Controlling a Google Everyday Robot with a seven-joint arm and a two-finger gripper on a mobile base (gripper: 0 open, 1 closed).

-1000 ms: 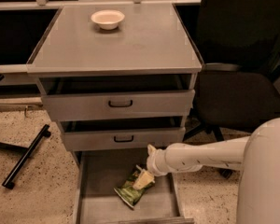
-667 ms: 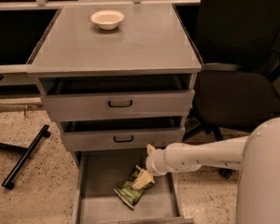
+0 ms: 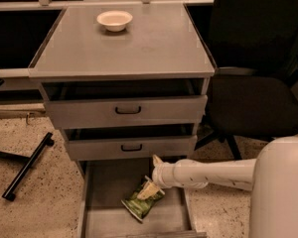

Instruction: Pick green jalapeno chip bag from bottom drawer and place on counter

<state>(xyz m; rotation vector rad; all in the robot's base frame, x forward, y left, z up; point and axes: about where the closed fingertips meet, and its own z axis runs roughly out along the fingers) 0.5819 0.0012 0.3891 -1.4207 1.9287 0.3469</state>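
The green jalapeno chip bag (image 3: pixel 140 204) lies tilted on the grey floor of the open bottom drawer (image 3: pixel 107 217), right of its middle. My gripper (image 3: pixel 149 189) reaches in from the right on a white arm and hovers above the bag's upper right end, not yet touching it. The counter (image 3: pixel 154 43) is the flat grey top of the cabinet, well above the gripper.
A cream bowl (image 3: pixel 114 20) stands at the back of the counter. The two upper drawers (image 3: pixel 126 110) with black handles are slightly open above the gripper. A black office chair (image 3: pixel 253 103) stands right of the cabinet. A black bar (image 3: pixel 27 166) lies on the floor at left.
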